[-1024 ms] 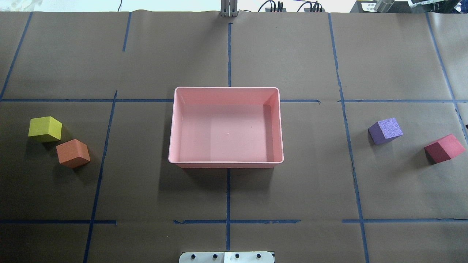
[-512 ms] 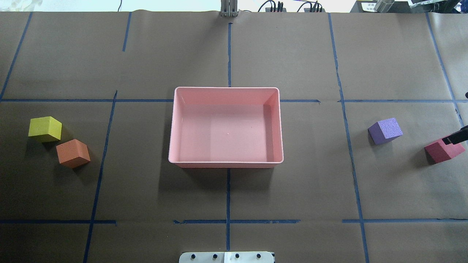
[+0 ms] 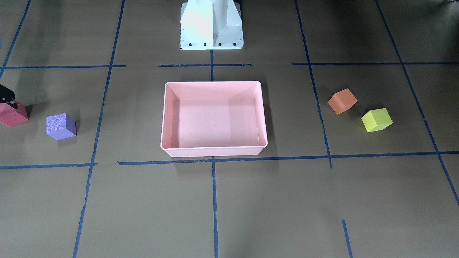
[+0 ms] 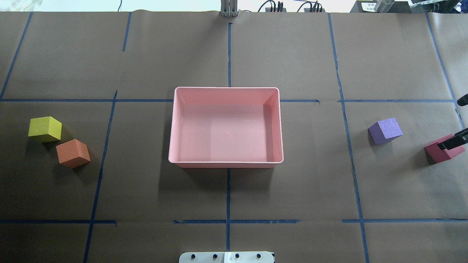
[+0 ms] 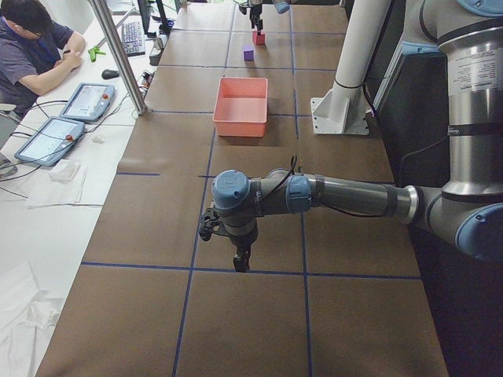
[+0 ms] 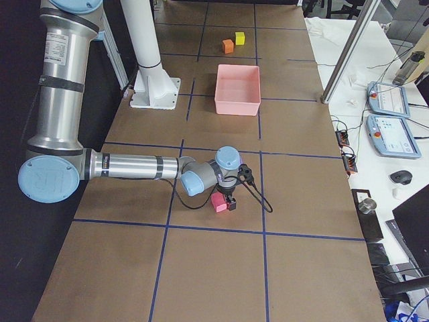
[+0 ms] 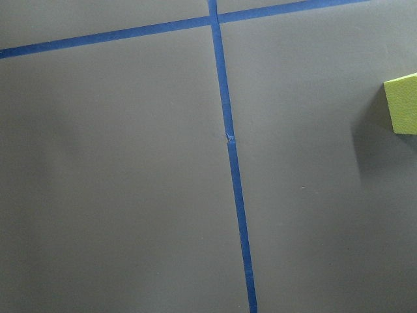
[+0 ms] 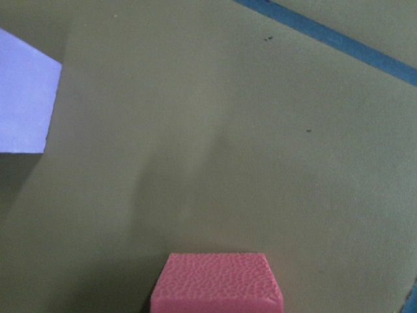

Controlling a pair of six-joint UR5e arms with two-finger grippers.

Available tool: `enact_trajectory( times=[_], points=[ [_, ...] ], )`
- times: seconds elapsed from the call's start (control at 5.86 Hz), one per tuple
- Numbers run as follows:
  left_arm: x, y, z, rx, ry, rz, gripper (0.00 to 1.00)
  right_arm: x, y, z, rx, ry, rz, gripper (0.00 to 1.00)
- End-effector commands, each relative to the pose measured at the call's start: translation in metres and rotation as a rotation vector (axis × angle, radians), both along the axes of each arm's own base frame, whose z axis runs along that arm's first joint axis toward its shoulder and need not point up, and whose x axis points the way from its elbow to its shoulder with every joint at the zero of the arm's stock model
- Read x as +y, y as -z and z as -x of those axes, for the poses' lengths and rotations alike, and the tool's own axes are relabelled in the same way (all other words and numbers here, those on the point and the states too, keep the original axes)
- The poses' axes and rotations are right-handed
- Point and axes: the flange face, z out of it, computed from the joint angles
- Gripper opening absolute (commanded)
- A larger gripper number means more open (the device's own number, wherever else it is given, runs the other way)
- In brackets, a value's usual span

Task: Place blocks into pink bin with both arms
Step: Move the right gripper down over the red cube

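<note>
The pink bin (image 4: 226, 87) sits mid-table with nothing in it. The yellow block (image 4: 45, 128) and orange block (image 4: 73, 153) lie close together on the left. The purple block (image 4: 385, 130) and red block (image 4: 438, 155) lie on the right. My right gripper (image 4: 448, 125) comes in at the right edge. Two parallel black fingers (image 4: 453, 141) stand apart, one crossing over the red block. The right wrist view shows the red block (image 8: 218, 283) low in the middle. My left gripper (image 5: 238, 258) shows only in the exterior left view, so I cannot tell its state. The yellow block's corner (image 7: 402, 104) shows in the left wrist view.
The white pedestal base (image 3: 211, 25) stands behind the bin on the robot's side. Blue tape lines grid the brown paper table cover. An operator (image 5: 31, 39) sits at a side desk with tablets beyond the table's far edge.
My right gripper has come into the overhead view from the right edge and now reaches over the red block. No block has moved.
</note>
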Motion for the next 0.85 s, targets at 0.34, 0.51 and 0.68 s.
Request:
enact_trajectory(
  times=[0.34,0.51,0.68],
  points=[
    [0.002,-0.002,0.0,0.0,0.0,0.006,1.0,0.004,-0.02,0.022,0.046,0.039,0.013,0.45],
    [0.005,-0.004,0.0,0.0,-0.002,0.008,1.0,0.002,-0.011,0.023,0.033,0.04,0.002,0.33],
    [0.005,-0.004,0.0,0.0,-0.002,0.008,1.0,-0.002,0.022,0.026,-0.001,0.01,-0.012,0.33]
  ],
)
